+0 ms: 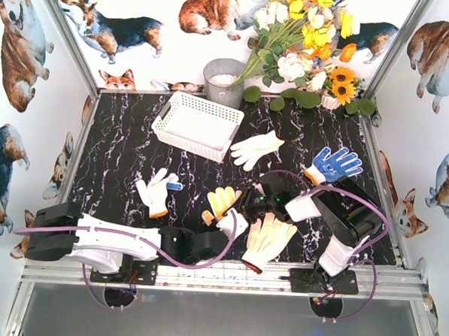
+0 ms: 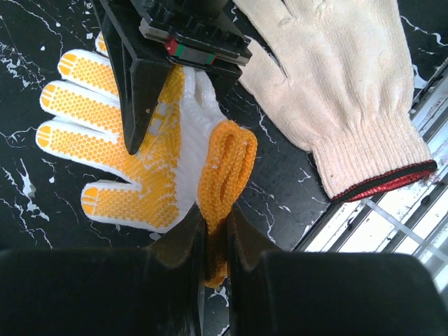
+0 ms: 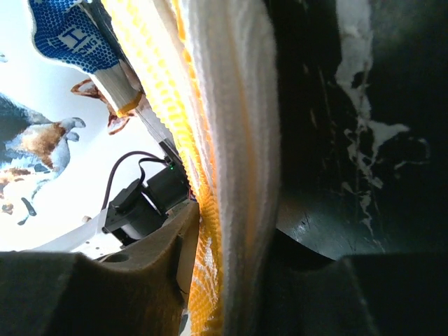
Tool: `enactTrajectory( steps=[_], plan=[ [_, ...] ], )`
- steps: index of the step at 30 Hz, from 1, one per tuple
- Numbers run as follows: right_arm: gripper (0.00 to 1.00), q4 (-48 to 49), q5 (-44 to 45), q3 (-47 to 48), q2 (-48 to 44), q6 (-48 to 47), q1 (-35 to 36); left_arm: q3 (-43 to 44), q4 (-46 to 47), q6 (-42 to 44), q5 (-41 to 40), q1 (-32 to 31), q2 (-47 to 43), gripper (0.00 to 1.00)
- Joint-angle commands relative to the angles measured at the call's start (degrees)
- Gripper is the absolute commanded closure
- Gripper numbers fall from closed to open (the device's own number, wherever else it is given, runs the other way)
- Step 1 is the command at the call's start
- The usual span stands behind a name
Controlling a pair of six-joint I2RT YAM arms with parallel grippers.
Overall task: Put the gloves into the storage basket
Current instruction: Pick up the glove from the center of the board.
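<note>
Two pinch one orange-palmed glove [image 2: 84, 136] — left jaws, right jaws.

orange-dotted glove [image 2: 105, 133]: white knit cloth, raised rubbery dots. cream glove [image 2: 336, 77]: plain knit, ribbed cuff. table [image 1: 120, 155]: glossy black marble-look. basket [image 1: 192, 144]: smooth white plastic. bucket [image 1: 217, 92]: grey matt metal.

The storage basket [image 1: 196, 125] is open on top, and bare black table [image 1: 120, 155] off its near left side gives me room to approach. A grey bucket [image 1: 223, 81] stands just behind its far right corner, with flowers [image 1: 306, 44] leaning out beyond. A white glove [image 1: 256, 148] lies just off its near right corner. Nearer me than the basket, my left gripper [image 2: 217, 220] and right gripper [image 3: 231, 259] crowd each other, both pinching the orange-palmed glove [image 2: 84, 140].
</note>
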Motion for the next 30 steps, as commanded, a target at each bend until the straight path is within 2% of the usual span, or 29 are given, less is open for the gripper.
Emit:
enactTrajectory(
  steps=[1, 4, 5, 6, 7, 12, 14, 17, 20, 26, 30],
  plan=[
    [0.71, 2.3, -0.6, 1.4, -0.7, 0.8, 0.7, 2.1, 0.3, -0.9, 0.6, -0.3, -1.6, 1.00],
    [0.84, 1.1, -0.2, 1.3, -1.8, 0.0, 0.7, 2.2, 0.6, -1.2, 0.5, -0.3, -2.4, 1.00],
    [0.90, 1.0, -0.2, 1.3, -2.2, -0.2, 0.7, 2.4, 0.4, -1.2, 0.4, -0.3, -2.8, 0.90],
    [0.93, 0.6, -0.2, 1.3, -2.4, -0.4, 0.7, 2.6, 0.0, -1.4, 0.0, -0.3, -3.4, 0.77],
    [0.94, 0.4, -0.3, 1.2, -2.6, -0.6, 0.7, 2.8, -0.3, -1.5, -0.2, -0.3, -4.1, 0.67],
    [0.95, -2.8, 1.4, 0.8, -4.6, -2.5, 0.7, 2.9, -2.7, -2.6, -2.8, -0.2, -9.2, 0.30],
    [0.95, -4.7, 1.9, 0.9, -5.3, -3.6, 0.7, 3.0, -3.9, -3.4, -3.0, 0.3, -11.0, 0.21],
    [0.95, -6.8, 2.4, 1.3, -6.4, -5.2, 0.7, 3.1, -6.2, -6.3, -2.0, 2.8, -12.6, 0.16],
    [0.95, -9.1, 3.1, 2.0, -7.6, -7.2, 0.7, 1.9, -6.9, -9.5, 4.9, 9.3, -12.8, 0.16],
    [0.95, -14.1, 4.2, 3.2, -10.8, -9.9, 0.7, -4.1, 1.0, -14.7, 21.4, 21.9, -12.2, 0.17],
    [0.95, -15.5, 4.8, 3.7, -12.7, -11.4, 0.7, -5.8, 4.1, -18.2, 24.6, 25.4, -10.6, 0.18]
  ],
)
